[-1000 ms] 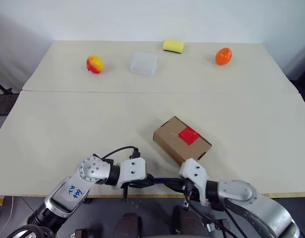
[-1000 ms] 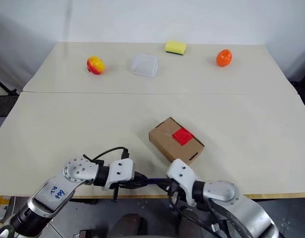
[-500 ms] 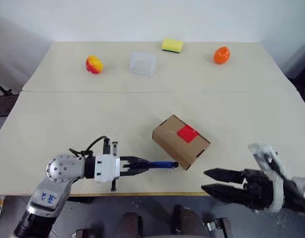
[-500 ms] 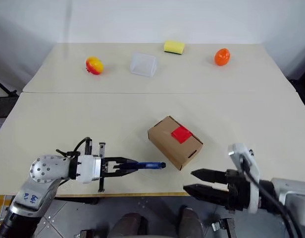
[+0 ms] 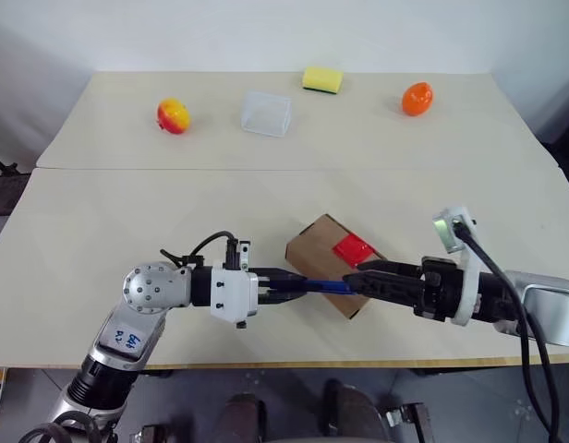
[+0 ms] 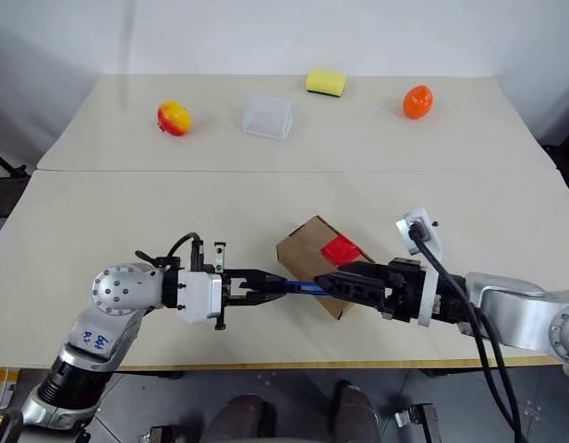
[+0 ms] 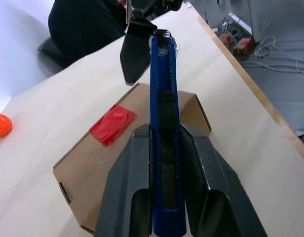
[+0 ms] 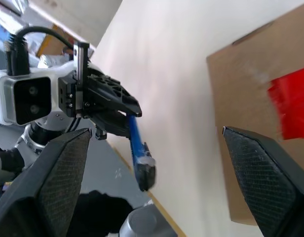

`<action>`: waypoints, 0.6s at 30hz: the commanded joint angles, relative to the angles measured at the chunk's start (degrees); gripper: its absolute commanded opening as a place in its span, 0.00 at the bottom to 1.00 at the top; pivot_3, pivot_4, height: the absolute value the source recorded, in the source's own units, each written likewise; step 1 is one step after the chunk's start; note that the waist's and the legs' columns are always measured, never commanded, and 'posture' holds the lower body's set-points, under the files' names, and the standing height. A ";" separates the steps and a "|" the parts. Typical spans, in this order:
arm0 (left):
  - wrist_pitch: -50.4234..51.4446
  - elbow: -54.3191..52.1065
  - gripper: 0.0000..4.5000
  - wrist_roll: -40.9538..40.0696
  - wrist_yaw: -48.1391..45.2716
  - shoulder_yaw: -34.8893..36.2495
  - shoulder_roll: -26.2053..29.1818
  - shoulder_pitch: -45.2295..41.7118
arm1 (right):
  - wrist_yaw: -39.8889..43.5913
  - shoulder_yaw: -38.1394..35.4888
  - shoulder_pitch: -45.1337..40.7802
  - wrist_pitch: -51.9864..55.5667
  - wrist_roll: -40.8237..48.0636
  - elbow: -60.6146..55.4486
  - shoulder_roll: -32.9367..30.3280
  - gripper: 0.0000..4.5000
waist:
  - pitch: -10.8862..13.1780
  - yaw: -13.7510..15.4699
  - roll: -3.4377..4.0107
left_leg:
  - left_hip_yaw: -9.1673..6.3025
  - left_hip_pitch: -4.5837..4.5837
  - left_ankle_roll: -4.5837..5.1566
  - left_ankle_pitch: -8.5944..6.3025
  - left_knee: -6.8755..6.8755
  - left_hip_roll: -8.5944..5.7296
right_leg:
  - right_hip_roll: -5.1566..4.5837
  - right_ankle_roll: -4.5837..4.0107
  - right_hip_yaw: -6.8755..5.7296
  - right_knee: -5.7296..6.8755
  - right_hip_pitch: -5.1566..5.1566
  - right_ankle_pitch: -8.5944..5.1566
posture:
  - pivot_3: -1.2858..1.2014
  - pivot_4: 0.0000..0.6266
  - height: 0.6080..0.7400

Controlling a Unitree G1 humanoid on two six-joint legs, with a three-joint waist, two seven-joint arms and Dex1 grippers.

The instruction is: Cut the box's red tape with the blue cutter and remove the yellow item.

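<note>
Now blue cutter (image 5: 323,286) in left hand (image 5: 283,285), above box (image 5: 314,254).

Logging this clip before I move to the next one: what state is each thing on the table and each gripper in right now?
box: closed, lying on the table.
red tape: uncut, stuck on the box top.
blue cutter: held level, tip toward the right gripper.
left gripper: shut on the blue cutter.
right gripper: open, fingers toward the cutter tip.
clear container: empty, at the far side.

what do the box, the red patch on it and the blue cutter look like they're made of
The box: matte brown cardboard, by its folded edges and tab slot. The red tape: probably plastic film, slightly glossy and wrinkled. The blue cutter: seemingly hard plastic, smooth with a ridged black slider.
</note>
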 commanded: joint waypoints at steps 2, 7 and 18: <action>-0.62 -1.38 0.10 0.88 1.91 0.02 -0.36 0.16 | -2.37 1.17 -1.93 0.43 1.09 0.02 2.01 0.99 | 0.00 -0.02 0.00 | 0.01 -0.01 0.00 0.00 0.00 0.01 | 0.00 -0.01 0.00 -0.02 -0.01 0.02 | 0.52 0.24 1.00; -1.11 -0.83 0.10 1.71 2.23 -0.79 -0.66 -0.36 | -3.59 3.11 -2.97 1.40 1.09 0.14 3.73 0.99 | 0.00 -0.08 0.00 | 0.00 -0.02 0.00 0.00 -0.01 0.02 | 0.00 -0.01 -0.03 -0.01 -0.02 0.02 | 0.52 0.24 1.00; -1.35 -0.15 0.10 2.45 2.98 -1.64 -1.28 -1.36 | -3.96 4.36 -4.69 3.47 1.09 1.30 4.55 0.29 | 0.00 -0.16 0.01 | 0.00 -0.04 0.01 0.00 -0.01 0.02 | 0.00 -0.01 -0.04 -0.02 -0.02 0.03 | 0.52 0.24 1.00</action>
